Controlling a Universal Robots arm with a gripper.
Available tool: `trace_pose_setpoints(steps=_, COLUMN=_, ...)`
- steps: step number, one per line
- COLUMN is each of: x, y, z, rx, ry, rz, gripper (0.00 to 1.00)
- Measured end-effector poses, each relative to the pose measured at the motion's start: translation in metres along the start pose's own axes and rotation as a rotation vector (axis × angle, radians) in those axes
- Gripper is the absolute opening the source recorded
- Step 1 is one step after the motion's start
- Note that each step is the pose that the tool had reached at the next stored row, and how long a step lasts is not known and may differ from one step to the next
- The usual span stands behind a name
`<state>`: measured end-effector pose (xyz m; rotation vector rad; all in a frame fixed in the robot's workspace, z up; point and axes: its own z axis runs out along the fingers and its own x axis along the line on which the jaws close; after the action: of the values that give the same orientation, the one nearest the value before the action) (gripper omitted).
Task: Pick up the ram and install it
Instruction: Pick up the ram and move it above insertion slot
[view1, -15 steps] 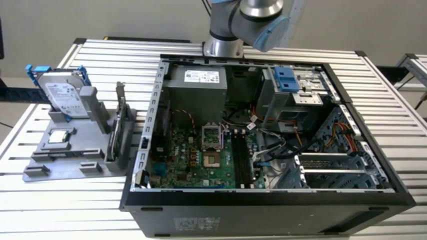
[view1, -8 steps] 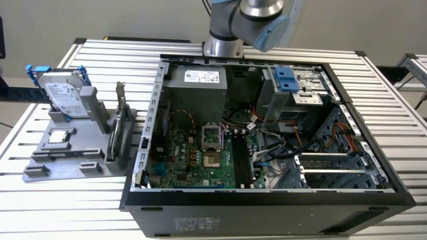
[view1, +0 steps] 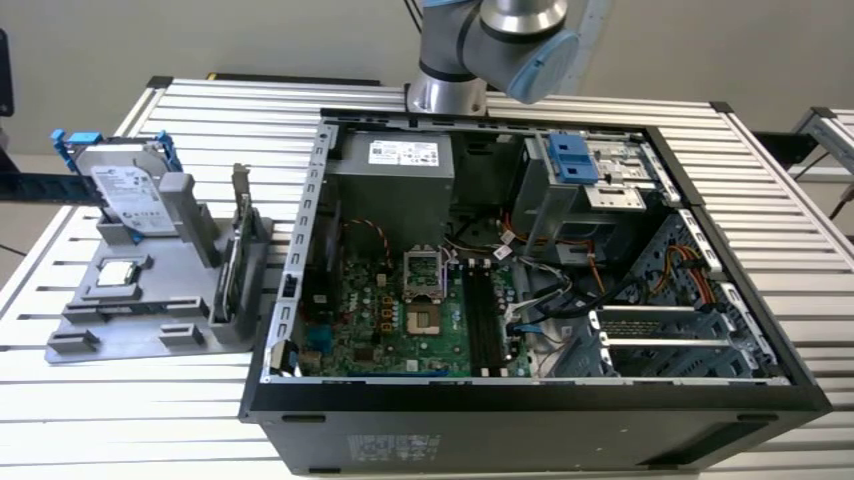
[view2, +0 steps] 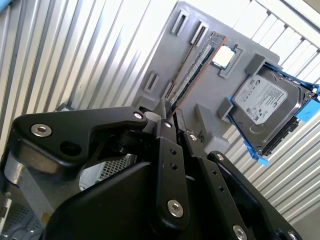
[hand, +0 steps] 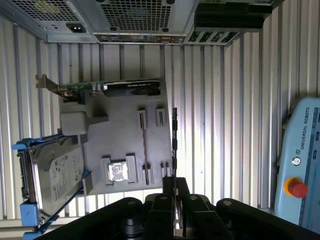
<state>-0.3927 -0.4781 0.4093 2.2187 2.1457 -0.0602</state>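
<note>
Gripper (hand: 174, 181) pinches the ram (hand: 174, 142): jaws pressed in on its two flat faces, no visible gap either side. The stick's long axis runs straight out from the fingertips, in line with the slit between them. In the first wrist view it shows edge-on, a thin dark line lying over the table slats just beside the edge of the grey tray (hand: 120, 135), not over it. In the second wrist view the ram (view2: 192, 72) shows a face instead, with a row of dark chips and a coppery long edge, and it overlaps the tray up toward the processor (view2: 223, 56). Since the two views place it differently against the tray, I judge it is held aloft, clear of the tray and well above it. The narrow tray slots in the first wrist view look vacant. Pickup reads as done, seating not yet. The hard drive (hand: 55, 170) with blue rails and the expansion card (hand: 115, 87) sit in their tray places. The exterior view adds what the wrist views lack: the open computer case (view1: 534, 300), to the exterior view's right of the tray (view1: 120, 310), and the long black memory slots (view1: 483, 315) on the board inside. The slots run from the case's near edge toward the power supply. The arm (view1: 501, 40) stands over the case's far wall. The first wrist view catches only the case's rear panel, beyond the card.
</note>
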Motion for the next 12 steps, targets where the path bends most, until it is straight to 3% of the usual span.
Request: trace_pose_setpoints(steps=12, x=0.0, y=0.0034, z=-0.0014, rx=-0.0001, ry=0.0, rz=0.0, gripper=0.0)
